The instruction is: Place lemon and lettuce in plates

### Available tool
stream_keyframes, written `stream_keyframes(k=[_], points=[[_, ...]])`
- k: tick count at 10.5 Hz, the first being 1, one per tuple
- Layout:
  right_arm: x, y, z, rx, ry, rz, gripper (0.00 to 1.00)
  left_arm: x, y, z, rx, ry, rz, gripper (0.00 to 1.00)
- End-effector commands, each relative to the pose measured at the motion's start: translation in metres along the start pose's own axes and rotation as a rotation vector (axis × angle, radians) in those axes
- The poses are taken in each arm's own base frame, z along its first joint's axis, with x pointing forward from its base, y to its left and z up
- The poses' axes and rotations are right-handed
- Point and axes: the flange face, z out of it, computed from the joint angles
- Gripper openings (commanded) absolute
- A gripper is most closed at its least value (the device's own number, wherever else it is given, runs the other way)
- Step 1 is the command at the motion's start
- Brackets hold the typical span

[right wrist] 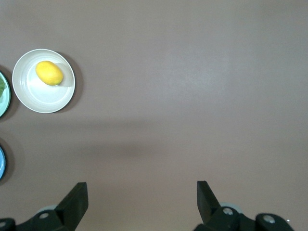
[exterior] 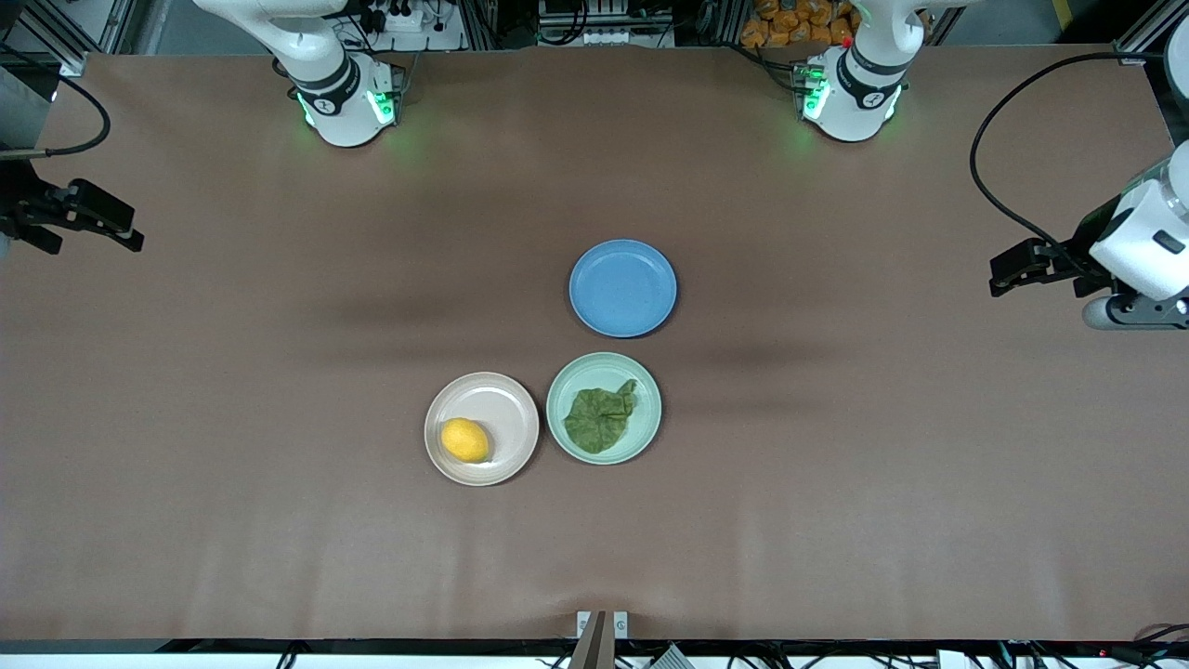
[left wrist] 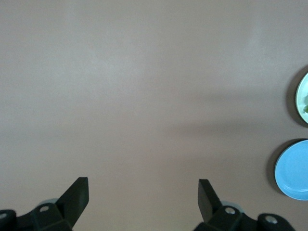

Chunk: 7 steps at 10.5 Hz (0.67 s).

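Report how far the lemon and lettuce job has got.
It looks finished. The lemon lies in the beige plate and the lettuce in the green plate; the blue plate, farther from the front camera, holds nothing. Nothing is in hand: the left end effector and right end effector are both open over bare table at their own ends, still drawing back slowly. Nothing appears left.

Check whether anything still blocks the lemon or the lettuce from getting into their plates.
Nothing visible does. The lemon already lies in the beige-pink plate and the lettuce in the mint green plate. Both grippers, left and right, hang open over bare table at their own ends.
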Motion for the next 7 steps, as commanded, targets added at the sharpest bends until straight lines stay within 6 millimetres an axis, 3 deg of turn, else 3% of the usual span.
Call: stream_keyframes(k=[1,5,7], points=[[0.000,-0.001,-0.021,-0.060,0.022,-0.027,1.00,-0.002,0.004,-0.014,-0.018,0.020,-0.006,1.00],[0.000,0.003,-0.024,-0.048,-0.001,-0.014,1.00,-0.004,0.007,-0.020,-0.018,0.018,-0.001,1.00],[-0.001,0.001,-0.023,-0.048,-0.010,-0.011,1.00,-0.006,0.021,-0.020,-0.019,0.011,0.002,1.00]])
